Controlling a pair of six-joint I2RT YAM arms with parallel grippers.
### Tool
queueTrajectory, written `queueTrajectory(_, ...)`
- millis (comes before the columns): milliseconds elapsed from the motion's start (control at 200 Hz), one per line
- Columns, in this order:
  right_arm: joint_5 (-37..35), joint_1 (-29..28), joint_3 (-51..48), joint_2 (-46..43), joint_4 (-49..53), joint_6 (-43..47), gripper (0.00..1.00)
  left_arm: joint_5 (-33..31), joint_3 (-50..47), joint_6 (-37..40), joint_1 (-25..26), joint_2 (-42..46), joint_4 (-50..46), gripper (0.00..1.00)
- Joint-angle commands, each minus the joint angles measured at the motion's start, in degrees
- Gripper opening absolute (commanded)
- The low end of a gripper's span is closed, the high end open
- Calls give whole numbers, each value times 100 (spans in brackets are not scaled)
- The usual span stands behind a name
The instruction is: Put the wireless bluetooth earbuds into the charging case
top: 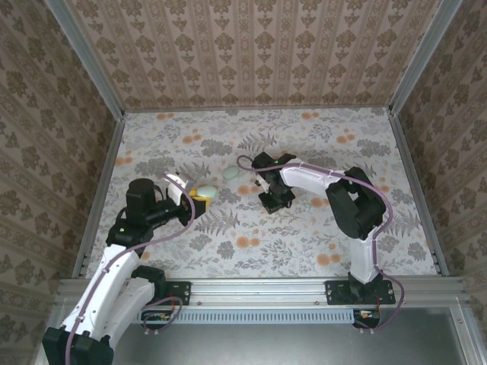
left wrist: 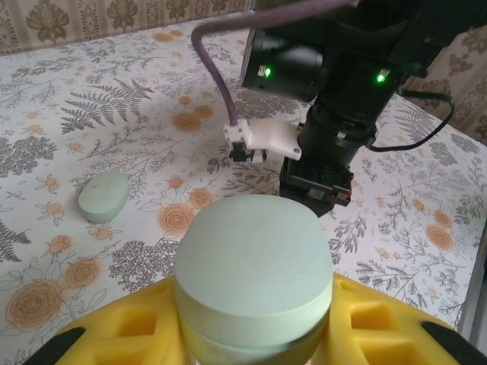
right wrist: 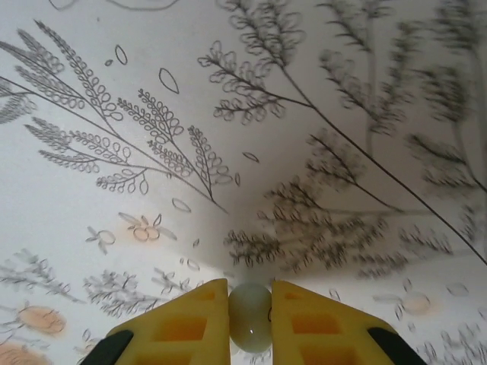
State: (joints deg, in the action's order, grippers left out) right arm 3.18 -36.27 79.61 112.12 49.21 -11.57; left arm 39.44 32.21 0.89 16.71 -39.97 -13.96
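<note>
Top view: my right gripper (top: 274, 202) sits low over the floral table (top: 319, 144). My left gripper (top: 199, 194) holds the mint charging case (top: 208, 193), well apart to the left. A pale green oval piece (top: 232, 173) lies loose behind and between them.

Left wrist: yellow fingers (left wrist: 129, 334) are clamped on the case's flanks. Its domed face is toward the lens, with a seam low down and no socket showing. If that face stays shut, the earbud has nowhere to go.

Right wrist: the pads (right wrist: 190, 319) are nearly closed and pinch a small pale earbud (right wrist: 249, 321) at their very tips. The bud is smooth and the bite shallow, so it could twist or squirt out when pressed to the case. I cannot tell its orientation.
</note>
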Motion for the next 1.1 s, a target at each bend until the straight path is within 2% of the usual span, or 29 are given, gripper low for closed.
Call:
queueTrajectory(0, 93, -16, -71, -881, 125, -759, 14, 38, 53, -69, 84, -91, 369, 5)
queueTrajectory(185, 1118, -70, -449, -2252, -661, -1472, 14, 63, 177, -114, 291, -415, 796, 5)
queueTrajectory(385, 1600, -497, -610, -3138, -1280, -1991, 13, 52, 264, -271, 539, -791, 1437, 5)
queueTrajectory(610, 1794, -850, -386, -3196, -1578, -2209, 13, -14, 469, -206, 890, -1144, 1591, 4)
queueTrajectory(720, 1954, -872, -444, -3196, -1801, -2294, 13, -68, 509, -218, 898, -1210, 1672, 4)
queueTrajectory(750, 1982, -872, -445, -3188, -1825, -2319, 13, -77, 522, -205, 1080, -1222, 1682, 4)
queueTrajectory(905, 2097, -873, -334, -3028, -2120, -2414, 13, -77, 600, -159, 1222, -1312, 1695, 4)
queueTrajectory(1095, 2126, -862, 13, -2732, -2032, -2424, 13, -62, 646, -100, 1356, -1352, 1726, 4)
